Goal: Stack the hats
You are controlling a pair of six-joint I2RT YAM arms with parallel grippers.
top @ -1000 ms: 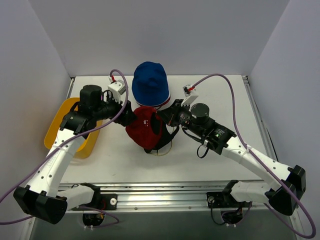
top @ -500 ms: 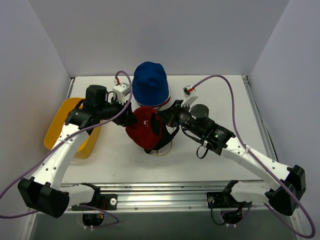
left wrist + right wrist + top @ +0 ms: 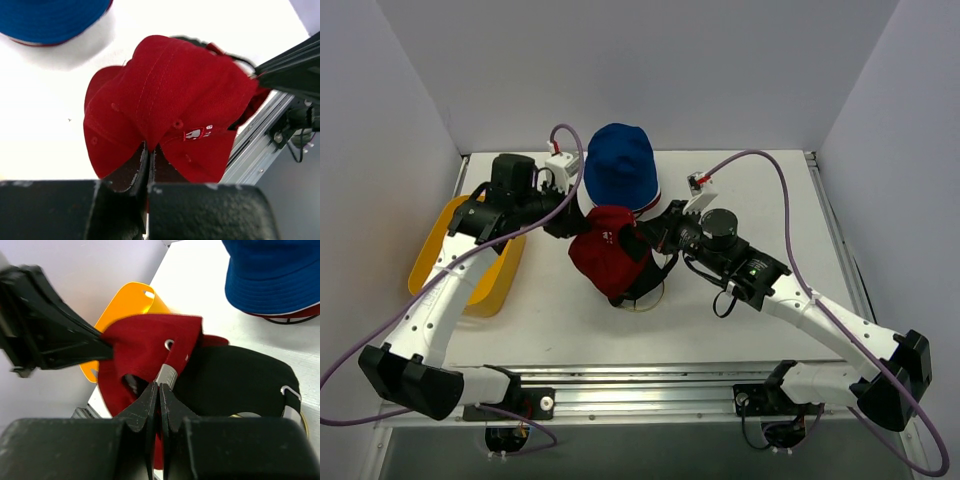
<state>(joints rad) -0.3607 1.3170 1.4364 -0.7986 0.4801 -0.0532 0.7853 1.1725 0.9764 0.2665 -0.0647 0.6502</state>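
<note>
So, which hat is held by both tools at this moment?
The red baseball cap: the left tool and the right tool each pinch its fabric. The blue hat sits farther back, touched by neither.

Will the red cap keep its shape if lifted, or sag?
Probably sags: the red baseball cap creases where the left gripper pinches it. Likely light: the right gripper holds only a thin fold. Soft fabric shouldn't roll.
</note>
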